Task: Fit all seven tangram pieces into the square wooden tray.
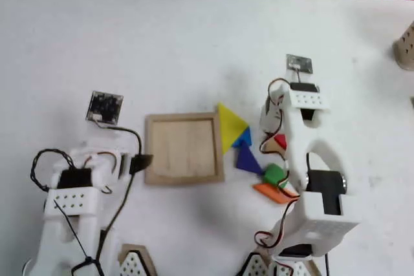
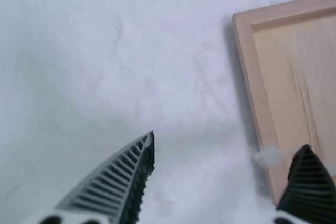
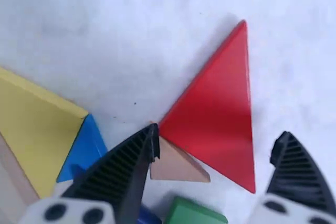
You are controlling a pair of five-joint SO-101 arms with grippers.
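Your right tool (image 3: 218, 135) hangs released over the red triangle (image 3: 220, 114), one finger on either side and neither touching it. In the high view that piece lies right of centre, in a cluster just right of the square tray (image 1: 181, 118), and the right arm is much the nearer to it. The triangle's long edge runs roughly the way the fingers point, so they would likely close across its narrower span. A pale wood-coloured triangle (image 3: 176, 167) touches its near corner beside one fingertip, and a pinch may catch that too. The tray lies to the left, with the yellow triangle (image 1: 229, 126) and blue triangle (image 1: 243, 138) between; no piece is in it yet. Your left tool (image 2: 227, 145), also released, sits low at the tray's left rim. The table (image 1: 194, 37) gives room toward the top of the frame.
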